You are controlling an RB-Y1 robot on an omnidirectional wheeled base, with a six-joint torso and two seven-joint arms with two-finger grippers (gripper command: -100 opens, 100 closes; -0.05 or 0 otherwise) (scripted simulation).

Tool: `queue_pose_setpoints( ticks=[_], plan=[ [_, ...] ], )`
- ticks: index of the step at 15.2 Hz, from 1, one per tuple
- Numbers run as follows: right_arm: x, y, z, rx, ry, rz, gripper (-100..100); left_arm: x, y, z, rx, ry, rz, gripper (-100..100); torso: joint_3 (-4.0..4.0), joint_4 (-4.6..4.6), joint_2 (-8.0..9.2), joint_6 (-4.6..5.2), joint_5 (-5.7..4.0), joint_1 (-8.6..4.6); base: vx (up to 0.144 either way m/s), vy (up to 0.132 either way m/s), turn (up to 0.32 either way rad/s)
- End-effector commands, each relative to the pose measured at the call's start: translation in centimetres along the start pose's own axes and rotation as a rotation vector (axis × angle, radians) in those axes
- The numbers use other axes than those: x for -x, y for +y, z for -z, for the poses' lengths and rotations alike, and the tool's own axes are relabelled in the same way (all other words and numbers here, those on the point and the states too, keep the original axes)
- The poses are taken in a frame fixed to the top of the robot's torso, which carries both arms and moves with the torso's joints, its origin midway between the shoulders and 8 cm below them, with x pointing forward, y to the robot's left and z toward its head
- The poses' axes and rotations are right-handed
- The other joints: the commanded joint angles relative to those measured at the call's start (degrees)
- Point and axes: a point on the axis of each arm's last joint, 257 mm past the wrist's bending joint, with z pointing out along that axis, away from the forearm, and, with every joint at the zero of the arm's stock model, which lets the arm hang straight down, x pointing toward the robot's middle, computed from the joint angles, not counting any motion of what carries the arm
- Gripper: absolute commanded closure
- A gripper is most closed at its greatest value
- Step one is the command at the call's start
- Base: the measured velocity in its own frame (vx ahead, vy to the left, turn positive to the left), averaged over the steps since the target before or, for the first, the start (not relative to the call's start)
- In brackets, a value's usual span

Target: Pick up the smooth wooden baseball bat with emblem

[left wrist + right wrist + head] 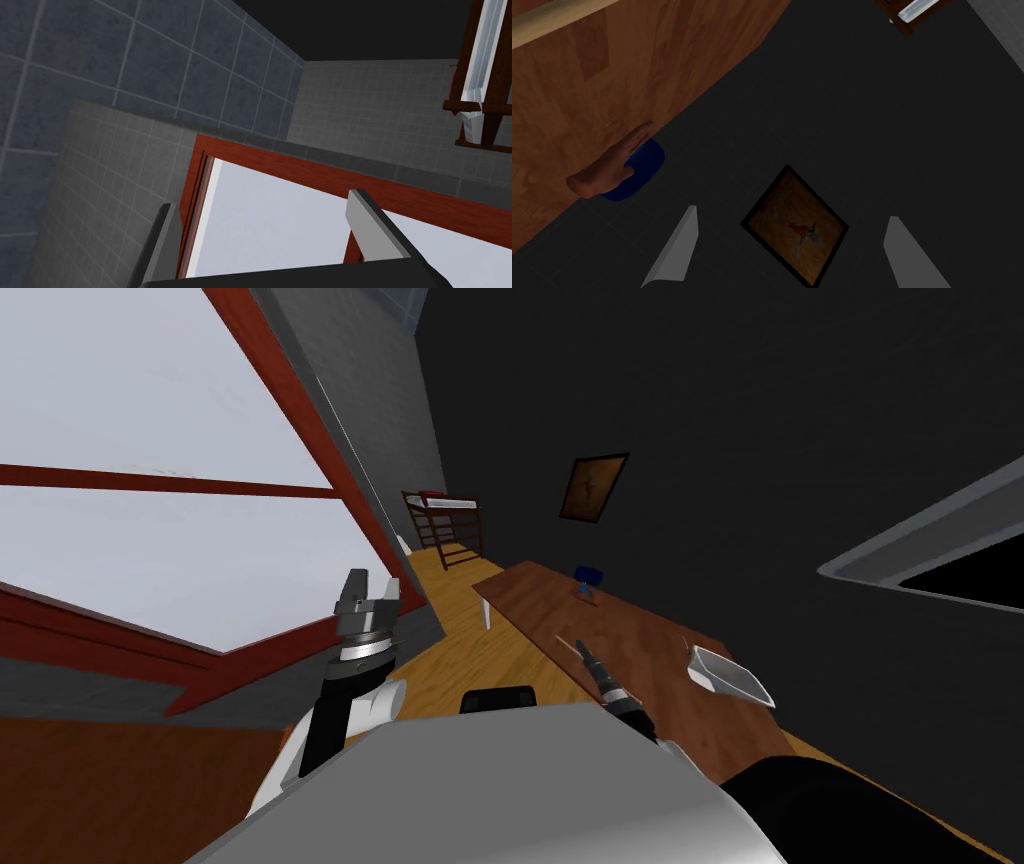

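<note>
1. Right gripper: fingers spread wide apart, nothing between them. Held out low over the table and aimed toward the dark wall.
2. Baseball bat: pale, smooth, round wooden shaft, with one short stretch in view at the edge of the right wrist view. Lying on the tabletop off to one side of the right gripper, touching neither finger. Emblem not discernible; ends cut off by the frame.
3. Table: brown wood-grain top on white legs, long side set against the dark wall, standing on a light wooden floor.
4. Blue object: small and rounded, at the table's wall-side edge, well apart from the baseball bat.
5. Brown hand-like shape: resting against the blue object, partly covering it. Exact kind cannot be told.
6. White tray: shallow and angular, on the tabletop to the right of the right forearm.
7. Framed picture: dark frame, brownish image, hung on the dark wall. Seen in line with the gap between the right gripper's fingers.
8. Left gripper: raised at the robot's left, well apart from the table. Fingers apart, nothing held.
9. Dark wooden rack: slatted frame with a white layer on top, at the far end of the floor beyond the table.
</note>
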Motion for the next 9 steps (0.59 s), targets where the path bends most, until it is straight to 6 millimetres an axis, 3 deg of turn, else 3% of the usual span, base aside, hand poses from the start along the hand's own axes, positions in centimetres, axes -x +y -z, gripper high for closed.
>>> queue_pose_setpoints(
  ticks=[1,2,5,6,9],
  plan=[
    [-1.0,-1.9,1.3,-0.042,0.031,0.041,-100,0.0,0.0,0.0,0.0,0.0,0.0,0,0.0,0.0,0.0,0.0,0.0,0.0,0.04,-0.028,0.26],
    [-1.7,-4.0,2.8,-0.087,0.07,0.094,-100,0.0,0.0,0.0,0.0,0.0,0.0,0,0.0,0.0,0.0,0.01,0.01,0.01,0.052,-0.027,0.408],
    [-2.7,-7.0,5.0,-0.15,0.118,0.146,-100,0.0,0.0,0.0,0.0,0.0,0.0,0,-0.03,-0.01,-0.06,-0.05,0.0,-0.05,0.052,-0.039,0.404],
    [-3.4,-9.0,6.9,-0.194,0.162,0.197,-100,0.0,0.0,0.0,0.0,0.0,0.0,0,-0.04,-0.01,-0.07,0.0,-0.01,-0.06,0.042,-0.049,0.351],
    [-4.2,-11.5,9.2,-0.248,0.212,0.246,-100,0.0,0.0,0.0,0.0,0.0,0.0,0,-0.03,-0.01,-0.05,-0.02,0.01,-0.04,0.045,-0.04,0.344]
  ],
)
